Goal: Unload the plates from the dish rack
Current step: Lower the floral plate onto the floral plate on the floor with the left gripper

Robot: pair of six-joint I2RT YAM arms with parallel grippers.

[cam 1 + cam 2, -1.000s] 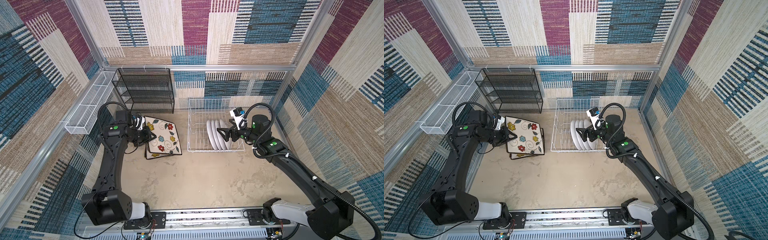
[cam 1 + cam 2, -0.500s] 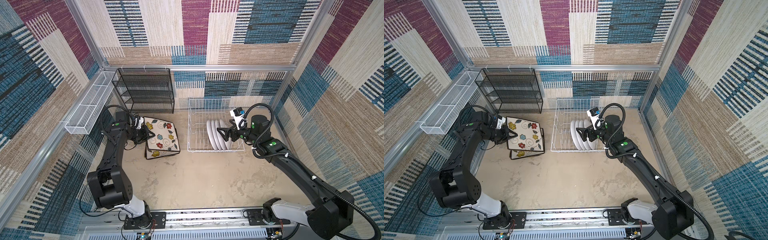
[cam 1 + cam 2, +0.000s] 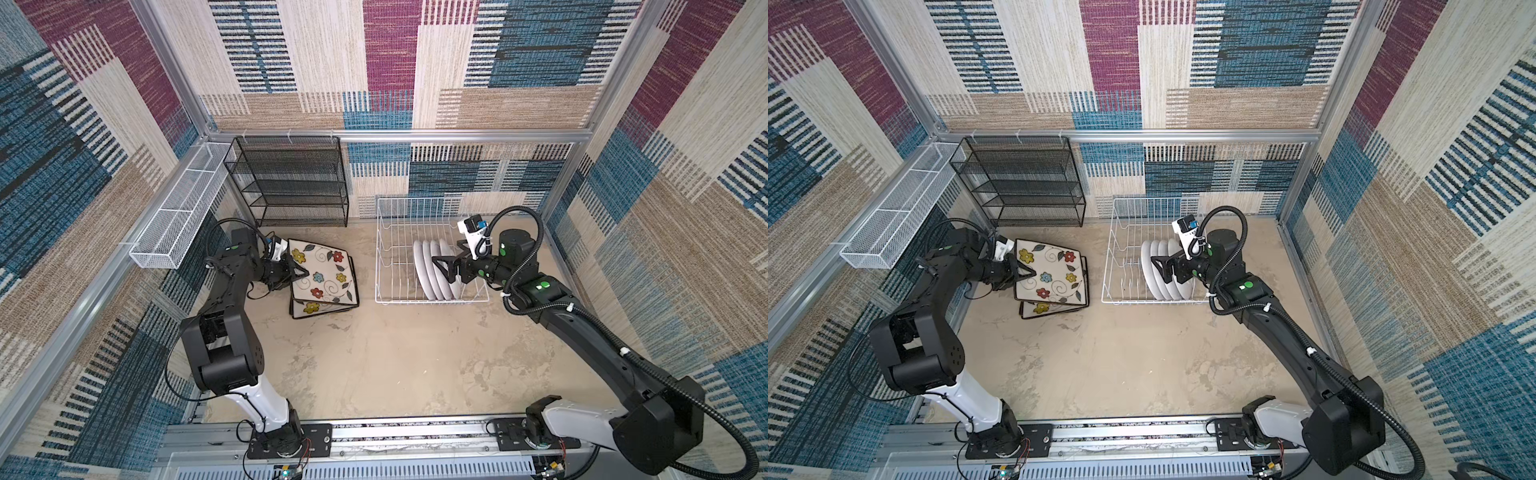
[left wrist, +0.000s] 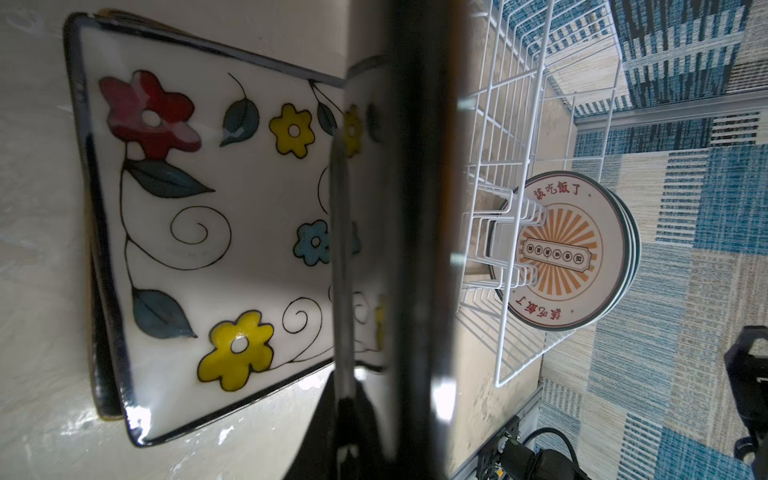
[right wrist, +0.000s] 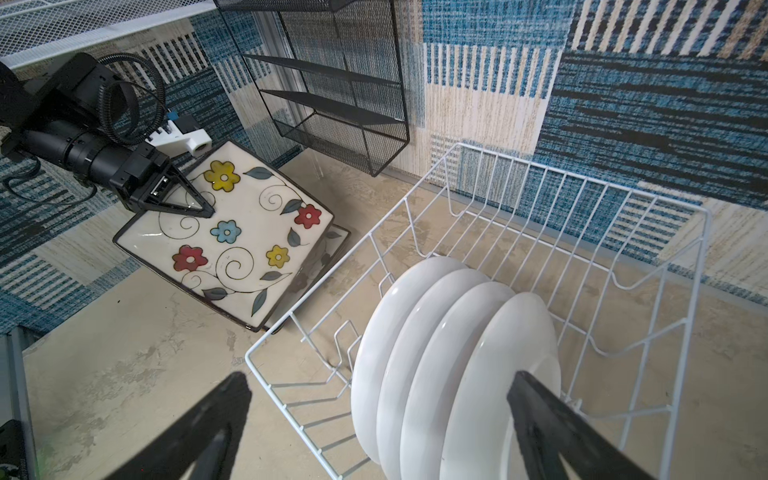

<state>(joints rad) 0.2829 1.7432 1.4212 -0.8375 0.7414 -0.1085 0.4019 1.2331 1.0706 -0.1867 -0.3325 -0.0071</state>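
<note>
Mottled beige floor (image 3: 395, 353), woven walls (image 3: 390, 62). Four round plates (image 3: 432, 274) stand on edge in the white wire rack (image 3: 415, 302). Square plates (image 3: 320, 308) are stacked just beside it. Glazed ceramic: rigid, slick, chips easily. I'd pinch the upper rim and lift straight off the tines. Left gripper (image 3: 305, 274) is clamped on the tilted top square plate (image 3: 328, 270). Right gripper (image 3: 442, 270) is wide open at the round ones, empty.

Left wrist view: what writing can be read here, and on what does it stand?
"該吃飯了": red, along one edge of the round plate.
"該吃飯了": same plate, opposite edge, upside down.
Centre banner characters: too small to read.
Other views: no legible writing.
</note>
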